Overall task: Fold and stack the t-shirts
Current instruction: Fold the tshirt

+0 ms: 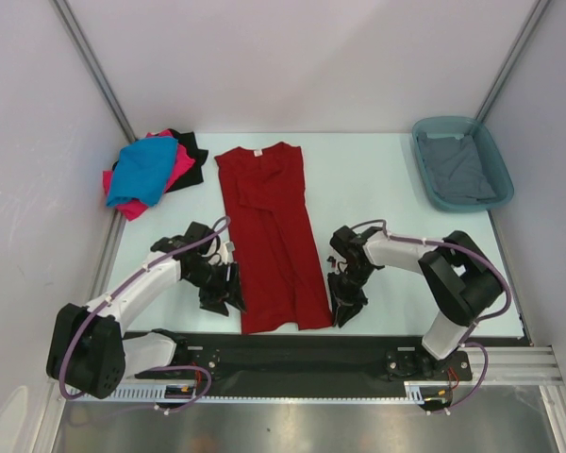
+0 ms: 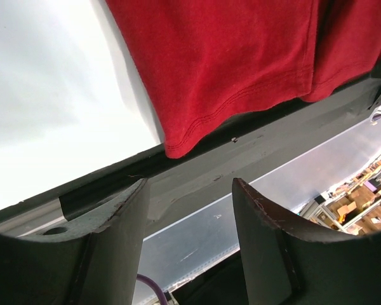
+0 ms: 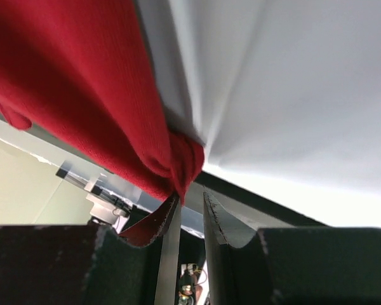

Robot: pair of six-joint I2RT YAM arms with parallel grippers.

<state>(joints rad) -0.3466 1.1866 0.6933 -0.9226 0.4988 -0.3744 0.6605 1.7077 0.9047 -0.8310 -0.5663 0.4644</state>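
Near edge: left gripper (image 2: 190, 184) released, jaws apart just short of the dark red short-sleeved cloth t-shirt (image 1: 269, 236) hem, right gripper (image 3: 192, 196) slightly open at its bunched hem corner; shirt lies lengthwise mid-table, collar far; heap of bright blue, hot pink and black cloth shirts (image 1: 146, 170) far-left.

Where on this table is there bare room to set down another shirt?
The widest bare stretch of table lies between the red shirt and the tub. The far left corner is crowded by the shirt pile, and the near edge by the left gripper and right gripper flanking the red shirt's hem.
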